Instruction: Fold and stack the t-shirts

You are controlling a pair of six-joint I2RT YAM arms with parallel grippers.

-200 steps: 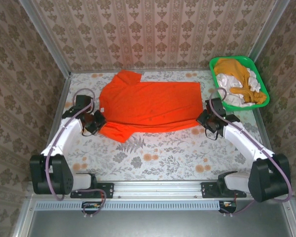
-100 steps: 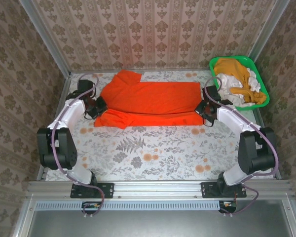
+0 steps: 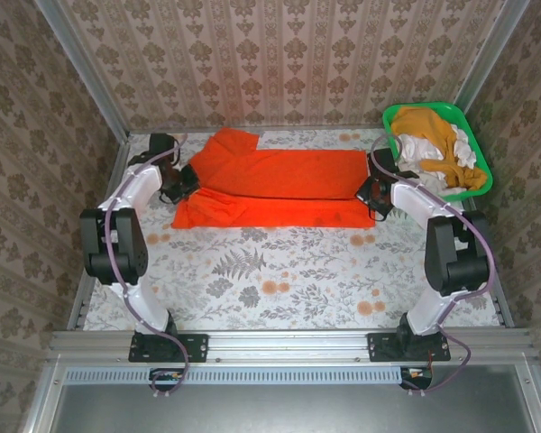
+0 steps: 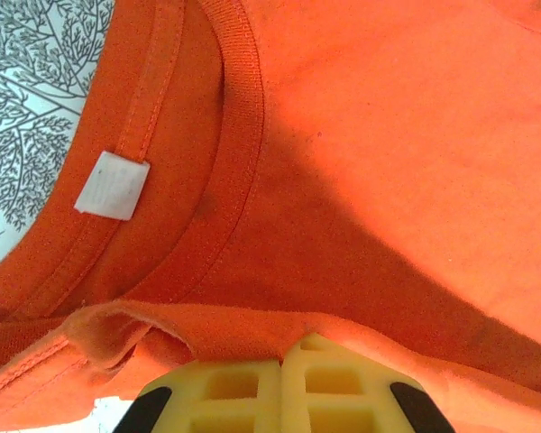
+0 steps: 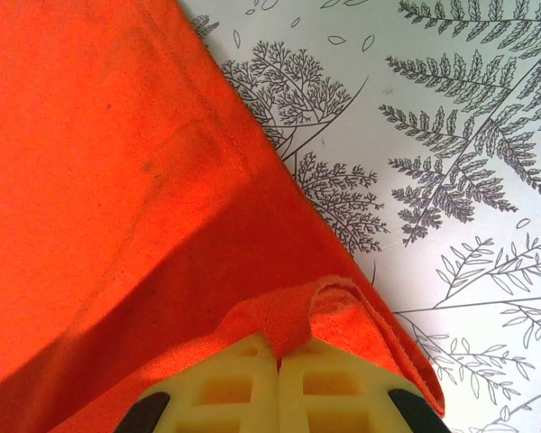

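The red-orange t-shirt lies across the far part of the table, its near half folded back over the far half. My left gripper is shut on a pinch of its cloth at the left end, by the collar and white label. At the right end my right gripper is shut on the doubled hem. A mustard t-shirt and a white t-shirt lie crumpled in the basket.
The green plastic basket stands at the far right corner, just behind my right arm. Patterned walls close in the back and both sides. The fern-print tabletop stretches bare in front of the shirt.
Both grippers have carried the shirt's near edge away from me, toward the back wall. The shirt has gone from partly folded along its near side to a somewhat narrower strip.
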